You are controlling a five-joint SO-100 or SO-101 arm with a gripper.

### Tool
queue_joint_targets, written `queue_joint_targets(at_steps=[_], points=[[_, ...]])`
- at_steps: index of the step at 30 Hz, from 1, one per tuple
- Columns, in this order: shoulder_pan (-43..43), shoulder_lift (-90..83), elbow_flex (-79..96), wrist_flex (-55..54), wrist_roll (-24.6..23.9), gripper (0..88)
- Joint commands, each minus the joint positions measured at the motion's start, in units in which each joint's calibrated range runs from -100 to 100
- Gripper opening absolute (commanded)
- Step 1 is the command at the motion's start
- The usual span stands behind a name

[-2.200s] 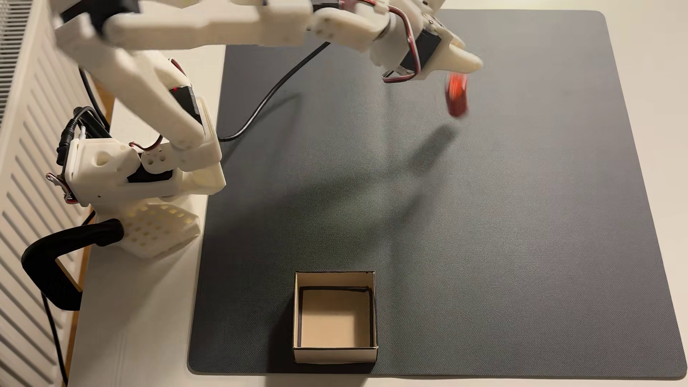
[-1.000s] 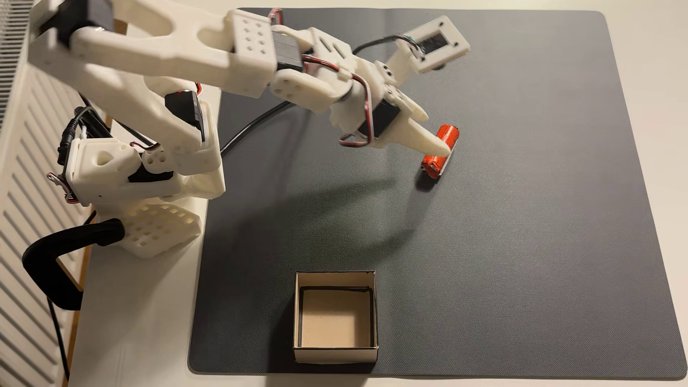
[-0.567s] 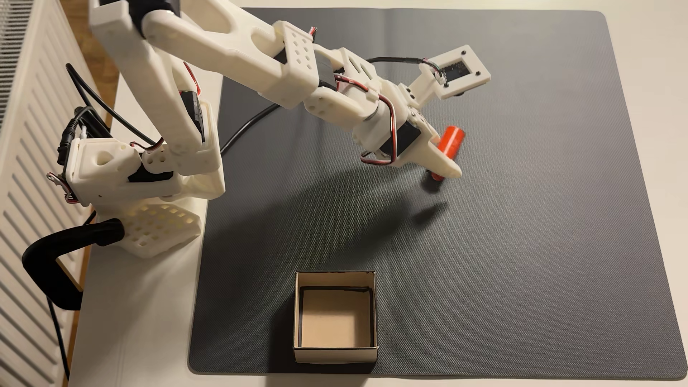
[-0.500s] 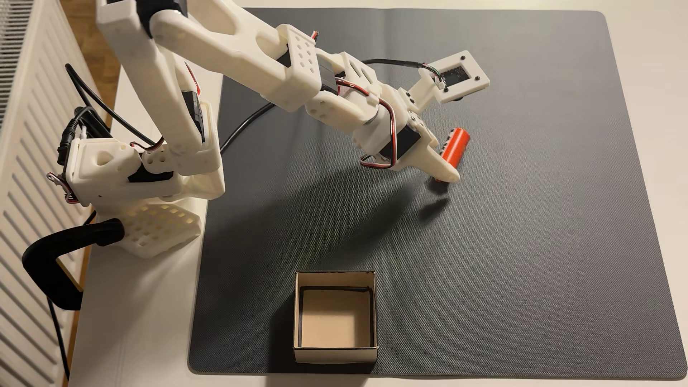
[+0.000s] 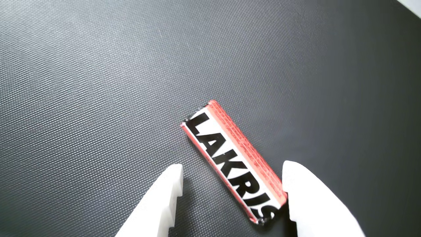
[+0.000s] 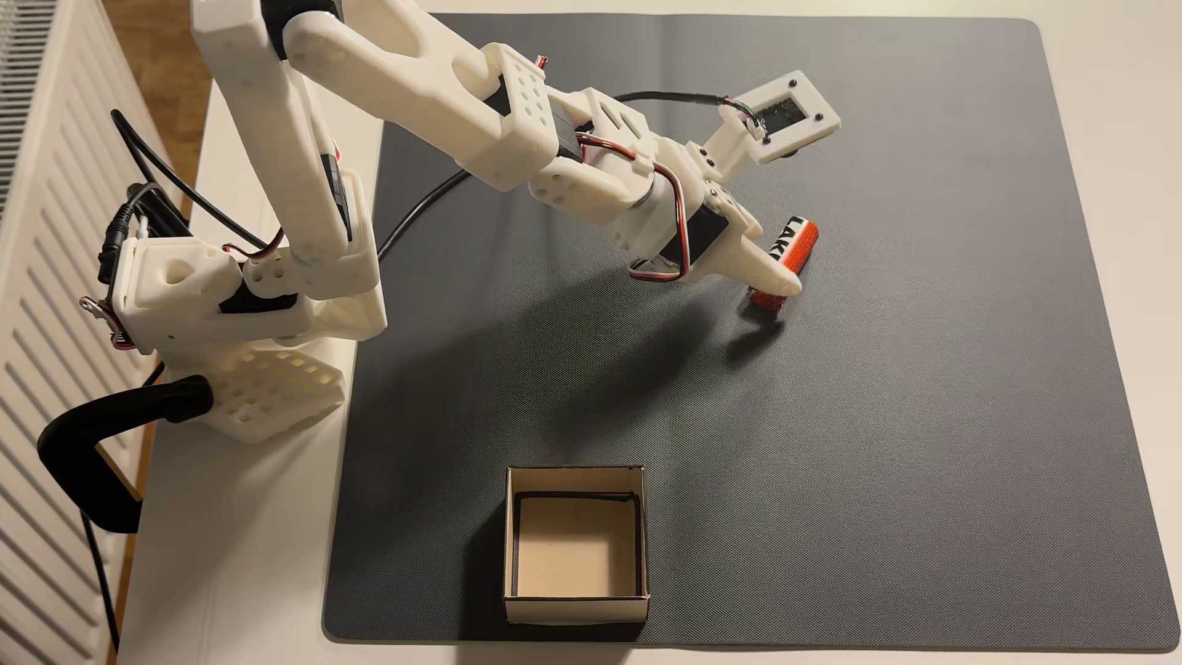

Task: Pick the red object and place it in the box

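A dark grey textured rubber mat (image 6: pixel 895 415) covers most of the pale surface (image 6: pixel 243 543); a white slatted radiator (image 6: pixel 45 320) runs along the left edge of the fixed view.

Progress: we judge the task to be at the grasp stage, with nothing delivered yet. The small oblong red-orange packet with "LAKRIS" lettering (image 5: pixel 235 159) lies flat on the mat, label face up, in the upper right part of the fixed view (image 6: pixel 788 261). The white two-finger hand (image 5: pixel 232 169) is open, fingers spread either side of the packet's near end. In the wrist view the right finger (image 5: pixel 309 194) sits touching or just beside the packet's red edge; the left finger (image 5: pixel 164 194) stands apart from it. The packet lies diagonally across the gap, not square to the fingers.

The small square open-topped beige cardboard box (image 6: pixel 575 604) sits empty near the mat's bottom edge, well apart from the packet.

Left to do: close, lift, carry, release.

Count: one packet, one box, one mat, one arm.
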Motion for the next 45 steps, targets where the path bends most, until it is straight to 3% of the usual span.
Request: queue_joint_targets(at_steps=[1,15,22,35,38,45], points=[[-0.5,1.4,-1.9,-0.8,-0.2,22.9],[-0.2,6.5,-1.8,-5.7,-0.3,22.9],[0.1,5.9,0.0,-6.3,-0.3,5.3],[0.9,-0.3,0.3,-5.5,0.1,4.8],[0.8,-10.8,0.0,0.6,0.2,4.8],[4.7,-35.3,-4.4,25.6,1.2,5.5]])
